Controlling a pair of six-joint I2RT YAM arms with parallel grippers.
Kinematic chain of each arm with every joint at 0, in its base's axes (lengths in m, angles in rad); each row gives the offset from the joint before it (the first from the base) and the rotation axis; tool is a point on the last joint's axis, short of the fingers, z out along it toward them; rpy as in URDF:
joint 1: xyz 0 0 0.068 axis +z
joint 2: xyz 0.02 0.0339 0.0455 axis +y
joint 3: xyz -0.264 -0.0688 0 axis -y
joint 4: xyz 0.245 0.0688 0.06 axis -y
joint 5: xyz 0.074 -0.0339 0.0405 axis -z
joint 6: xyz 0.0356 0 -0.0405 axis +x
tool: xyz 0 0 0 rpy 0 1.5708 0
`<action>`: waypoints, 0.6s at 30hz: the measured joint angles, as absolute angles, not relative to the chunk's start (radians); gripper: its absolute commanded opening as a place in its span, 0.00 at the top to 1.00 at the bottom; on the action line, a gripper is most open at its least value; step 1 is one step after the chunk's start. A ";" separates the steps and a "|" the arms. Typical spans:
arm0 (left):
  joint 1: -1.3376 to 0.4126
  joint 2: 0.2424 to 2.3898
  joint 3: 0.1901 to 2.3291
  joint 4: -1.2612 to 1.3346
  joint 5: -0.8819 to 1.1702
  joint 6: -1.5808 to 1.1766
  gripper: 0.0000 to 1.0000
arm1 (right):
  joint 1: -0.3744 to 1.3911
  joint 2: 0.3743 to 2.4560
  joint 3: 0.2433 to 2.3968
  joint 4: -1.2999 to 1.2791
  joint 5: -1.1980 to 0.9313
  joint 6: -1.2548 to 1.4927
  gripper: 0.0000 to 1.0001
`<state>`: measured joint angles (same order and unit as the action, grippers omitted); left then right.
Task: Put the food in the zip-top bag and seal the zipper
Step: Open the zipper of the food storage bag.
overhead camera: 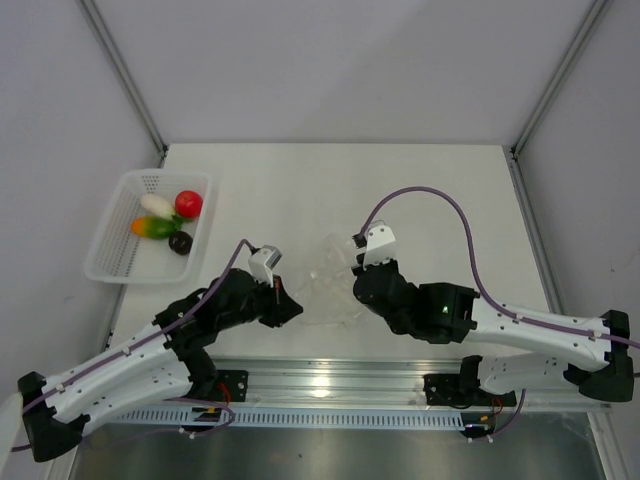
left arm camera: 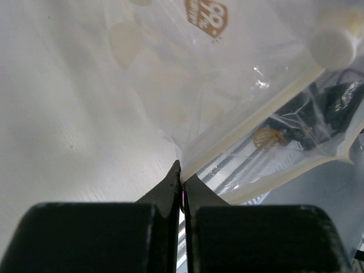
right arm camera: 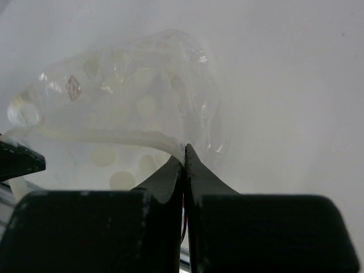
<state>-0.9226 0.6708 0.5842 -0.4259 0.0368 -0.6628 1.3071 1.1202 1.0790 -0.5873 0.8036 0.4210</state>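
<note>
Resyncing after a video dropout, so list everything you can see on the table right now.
table: one, white, under everything
basket: one, white perforated, far left of table
red ball: one, red, in basket
white oblong piece: one, white, in basket beside the red ball
orange-and-green piece: one, in basket
dark piece: one, near-black, in basket; kind unclear
zip-top bag: one, clear with pale dots, mid-table between the arms, no food inside
cables: two, purple, one along each arm
left pincer: black, shut on the bag's edge
right pincer: black, shut on the bag's edge
</note>
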 measured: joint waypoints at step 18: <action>-0.880 0.925 0.633 -0.366 -0.056 -0.661 0.94 | 1.153 1.200 1.093 -0.580 0.846 0.374 1.00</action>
